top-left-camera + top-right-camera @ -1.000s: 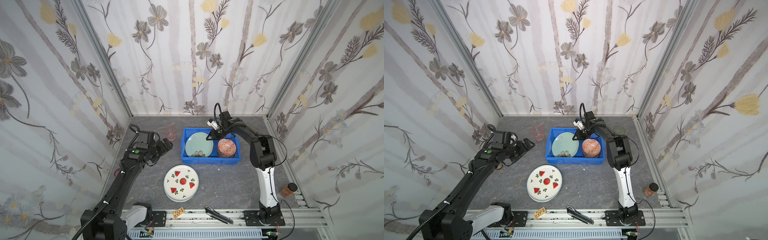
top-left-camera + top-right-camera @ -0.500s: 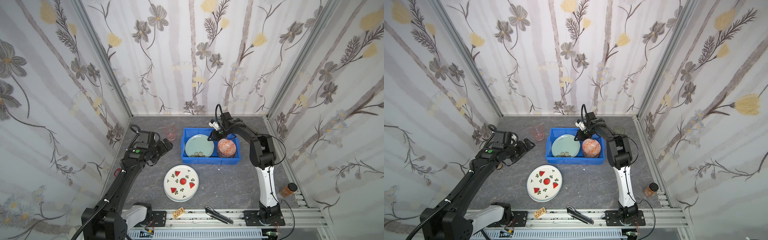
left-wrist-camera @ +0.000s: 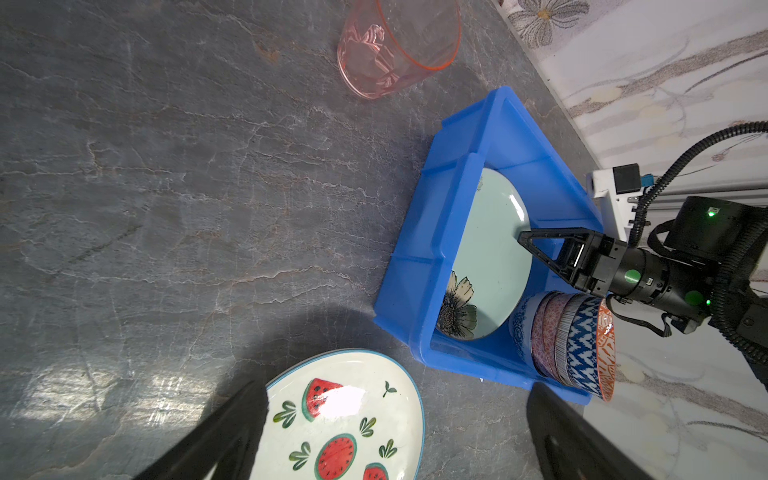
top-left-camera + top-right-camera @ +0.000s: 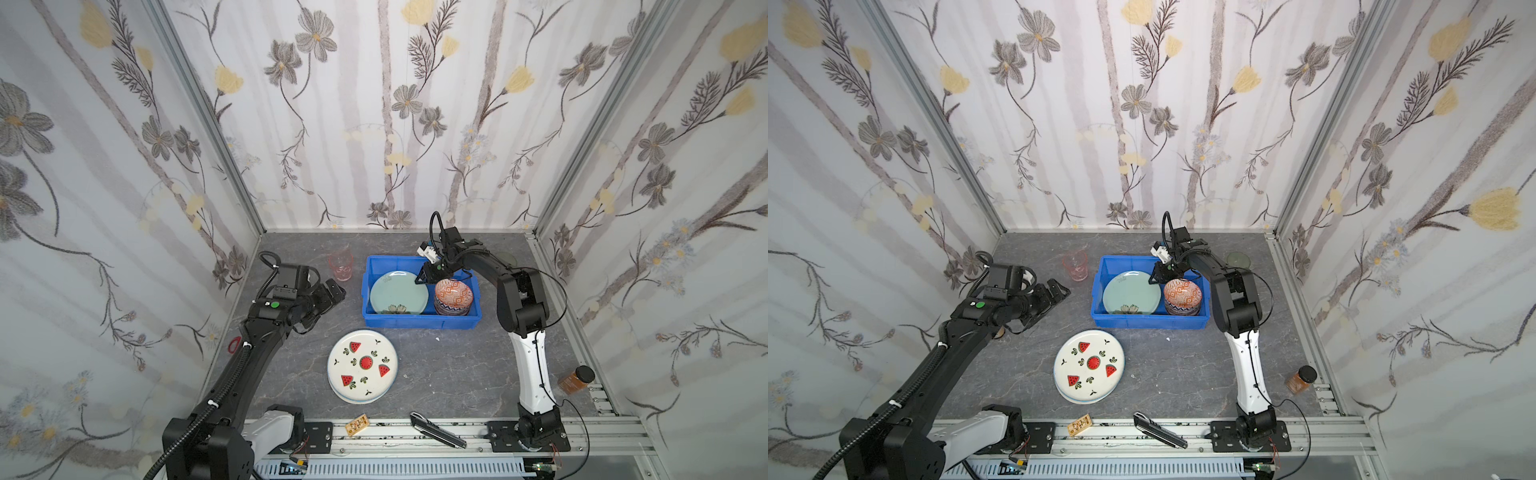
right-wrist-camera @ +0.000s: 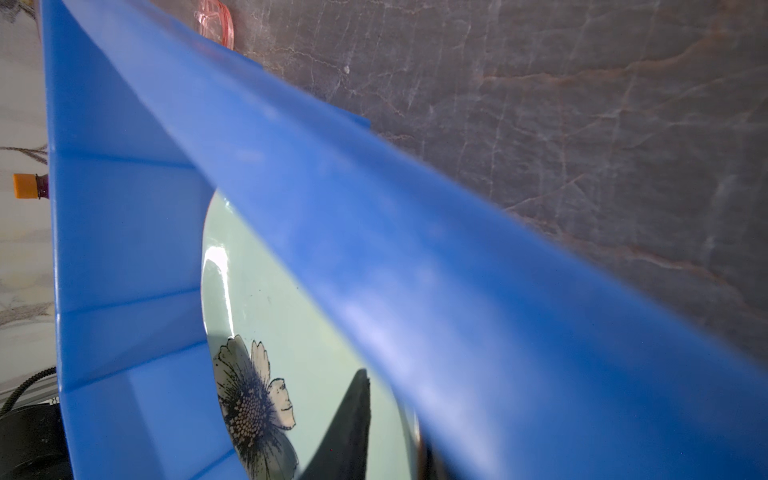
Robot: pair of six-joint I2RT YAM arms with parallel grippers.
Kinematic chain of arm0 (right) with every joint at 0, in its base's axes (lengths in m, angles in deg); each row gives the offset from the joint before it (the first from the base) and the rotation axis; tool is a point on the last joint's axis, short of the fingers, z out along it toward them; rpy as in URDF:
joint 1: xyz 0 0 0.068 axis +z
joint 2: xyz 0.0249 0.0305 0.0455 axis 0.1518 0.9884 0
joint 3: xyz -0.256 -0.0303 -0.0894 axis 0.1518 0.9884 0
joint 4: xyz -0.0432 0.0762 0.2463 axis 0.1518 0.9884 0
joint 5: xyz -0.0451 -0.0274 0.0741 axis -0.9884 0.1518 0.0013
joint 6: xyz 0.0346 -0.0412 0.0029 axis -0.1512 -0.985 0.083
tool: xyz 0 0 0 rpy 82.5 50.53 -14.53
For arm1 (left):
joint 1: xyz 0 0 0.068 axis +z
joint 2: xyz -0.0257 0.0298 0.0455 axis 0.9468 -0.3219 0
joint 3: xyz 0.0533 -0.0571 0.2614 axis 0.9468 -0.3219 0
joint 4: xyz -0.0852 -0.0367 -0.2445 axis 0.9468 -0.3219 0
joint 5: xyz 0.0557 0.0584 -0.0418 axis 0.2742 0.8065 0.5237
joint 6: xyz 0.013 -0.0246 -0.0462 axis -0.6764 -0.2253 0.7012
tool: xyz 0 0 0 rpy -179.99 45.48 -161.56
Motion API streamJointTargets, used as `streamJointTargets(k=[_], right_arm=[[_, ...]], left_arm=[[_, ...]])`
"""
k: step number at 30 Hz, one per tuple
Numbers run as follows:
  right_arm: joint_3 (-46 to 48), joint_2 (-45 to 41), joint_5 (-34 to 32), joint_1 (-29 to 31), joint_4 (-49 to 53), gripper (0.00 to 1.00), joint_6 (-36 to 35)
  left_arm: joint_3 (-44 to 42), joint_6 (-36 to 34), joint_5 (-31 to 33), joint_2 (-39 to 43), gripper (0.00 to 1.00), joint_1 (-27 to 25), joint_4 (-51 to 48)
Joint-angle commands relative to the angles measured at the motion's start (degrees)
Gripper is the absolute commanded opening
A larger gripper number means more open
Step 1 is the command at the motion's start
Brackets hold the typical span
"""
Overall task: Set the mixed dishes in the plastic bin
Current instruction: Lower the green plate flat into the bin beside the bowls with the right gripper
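The blue plastic bin (image 4: 419, 322) (image 4: 1148, 322) (image 3: 419, 249) (image 5: 374, 249) holds a pale green flower plate (image 4: 395, 291) (image 4: 1129, 293) (image 3: 494, 257) (image 5: 291, 332) leaning inside it. Beside the plate is a stack of bowls, orange on top (image 4: 454, 293) (image 4: 1182, 293) (image 3: 573, 340). My right gripper (image 4: 419, 281) (image 4: 1152, 281) (image 3: 521, 237) (image 5: 390, 419) is slightly open, straddling the plate's far rim. The watermelon plate (image 4: 362, 365) (image 4: 1089, 365) (image 3: 345, 419) lies on the table in front of the bin. A pink tumbler (image 4: 341, 267) (image 4: 1075, 266) (image 3: 395, 50) stands left of the bin. My left gripper (image 4: 332, 297) (image 4: 1059, 295) (image 3: 397, 390) hangs wide open and empty.
A greenish tumbler (image 4: 1239, 259) stands behind the right arm. The brown bottle (image 4: 575, 379) (image 4: 1302, 379) is at the front right corner. A black tool (image 4: 436, 430) (image 4: 1158, 430) and a small wooden tag (image 4: 357, 424) lie on the front rail. Patterned walls close three sides.
My right gripper's jaws have parted a little around the green plate's rim, and the plate rests in the bin. The left arm has not moved.
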Motion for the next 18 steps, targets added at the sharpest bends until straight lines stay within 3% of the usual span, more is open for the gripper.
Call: streamJointTargets(k=[1, 18], right_arm=[[0.1, -0.6, 1.6, 0.1, -2.1, 0.27, -1.4], [0.3, -3.2, -1.0, -0.1, -2.0, 0.40, -0.6]], left_arm=[[-0.1, 0.3, 0.4, 0.1, 1.00, 0.1, 0.5], [-0.2, 0.4, 0.4, 0.5, 1.00, 0.1, 0.5]])
